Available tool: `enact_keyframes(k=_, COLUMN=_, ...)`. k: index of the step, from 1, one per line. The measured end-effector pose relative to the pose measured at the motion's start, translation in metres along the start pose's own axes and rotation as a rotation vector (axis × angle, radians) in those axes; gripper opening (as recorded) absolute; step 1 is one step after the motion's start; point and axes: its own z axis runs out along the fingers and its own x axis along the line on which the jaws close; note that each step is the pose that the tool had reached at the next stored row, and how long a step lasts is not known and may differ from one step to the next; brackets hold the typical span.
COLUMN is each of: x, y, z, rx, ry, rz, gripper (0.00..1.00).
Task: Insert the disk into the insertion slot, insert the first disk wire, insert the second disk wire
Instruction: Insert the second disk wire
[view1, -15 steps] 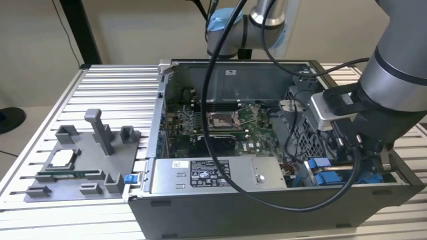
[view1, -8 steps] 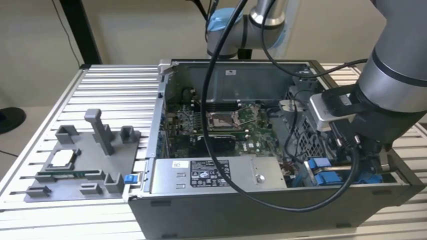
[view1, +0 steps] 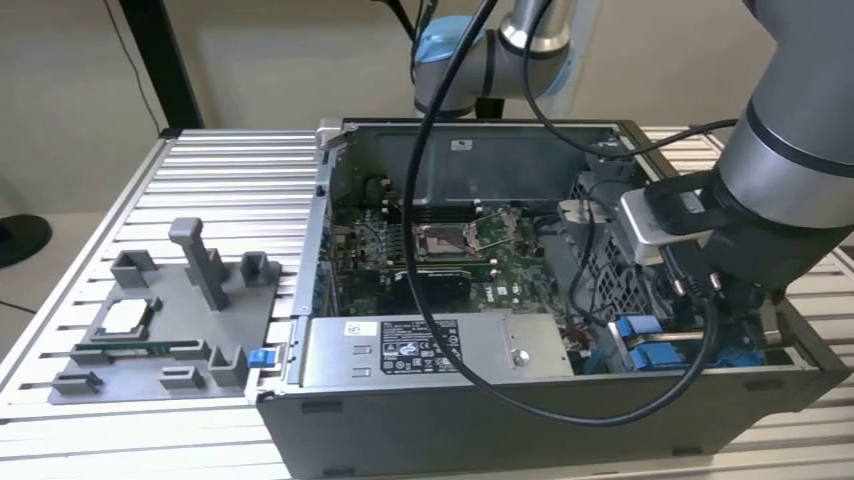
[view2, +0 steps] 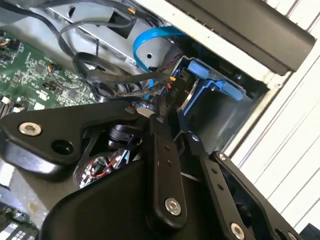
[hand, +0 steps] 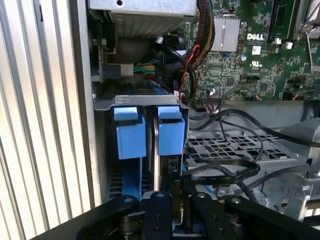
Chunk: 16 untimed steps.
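Note:
The disk (hand: 156, 160) stands on edge in the insertion slot (hand: 145, 100), a grey metal cage in the case's corner, and its blue carrier (hand: 171, 132) sits beside another blue carrier (hand: 127, 135). In the exterior view the blue carriers (view1: 643, 340) show below the arm's wrist (view1: 747, 230). My gripper (hand: 175, 192) hangs right over the disk's end. In the second wrist view the gripper (view2: 172, 111) has its fingers close together on a black wire connector (view2: 174, 86), which sits against the disk's end by the blue carrier (view2: 210, 87).
A grey power-supply box (view1: 427, 350) lies along the case's front, next to the green motherboard (view1: 454, 250). Loose black cables (hand: 235, 165) and a blue flat cable (view2: 150, 37) lie close to the cage. A grey fixture tray (view1: 160, 330) stands on the slatted table (view1: 214, 170).

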Motion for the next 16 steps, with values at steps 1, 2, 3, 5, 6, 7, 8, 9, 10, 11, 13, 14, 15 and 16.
enact_keyframes(k=1, x=-0.0008, y=-0.0009, z=-0.0042, rx=0.0000, ry=0.0000, rz=0.000, gripper=1.00)
enact_keyframes(k=2, x=-0.0016, y=-0.0020, z=-0.0086, rx=0.0000, ry=-0.0001, rz=0.000, gripper=1.00)
enact_keyframes(k=3, x=-0.0025, y=-0.0030, z=-0.0131, rx=0.0000, ry=0.0004, rz=0.000, gripper=1.00)
enact_keyframes(k=5, x=-0.0042, y=-0.0050, z=-0.0218, rx=0.0000, ry=0.0003, rz=0.000, gripper=1.00)
enact_keyframes(k=6, x=-0.0050, y=-0.0060, z=-0.0260, rx=0.0000, ry=0.0003, rz=0.000, gripper=1.00)
enact_keyframes(k=7, x=-0.0058, y=-0.0070, z=-0.0303, rx=0.0001, ry=0.0001, rz=0.000, gripper=1.00)
enact_keyframes(k=8, x=-0.0067, y=-0.0080, z=-0.0347, rx=0.0000, ry=0.0003, rz=0.000, gripper=1.00)
enact_keyframes(k=9, x=-0.0075, y=-0.0091, z=-0.0392, rx=0.0000, ry=0.0002, rz=0.000, gripper=1.00)
enact_keyframes(k=10, x=-0.0083, y=-0.0102, z=-0.0436, rx=0.0000, ry=0.0002, rz=0.000, gripper=1.00)
enact_keyframes(k=11, x=-0.0092, y=-0.0112, z=-0.0480, rx=0.0000, ry=0.0003, rz=0.000, gripper=1.00)
enact_keyframes(k=13, x=-0.0107, y=-0.0130, z=-0.0557, rx=-0.0001, ry=0.0004, rz=0.000, gripper=1.00)
enact_keyframes(k=14, x=-0.0108, y=-0.0132, z=-0.0565, rx=0.0000, ry=-0.0005, rz=0.000, gripper=1.00)
enact_keyframes(k=15, x=-0.0108, y=-0.0131, z=-0.0563, rx=0.0001, ry=-0.0026, rz=0.001, gripper=1.00)
enact_keyframes(k=16, x=-0.0108, y=-0.0131, z=-0.0564, rx=0.0001, ry=-0.0040, rz=0.001, gripper=1.00)
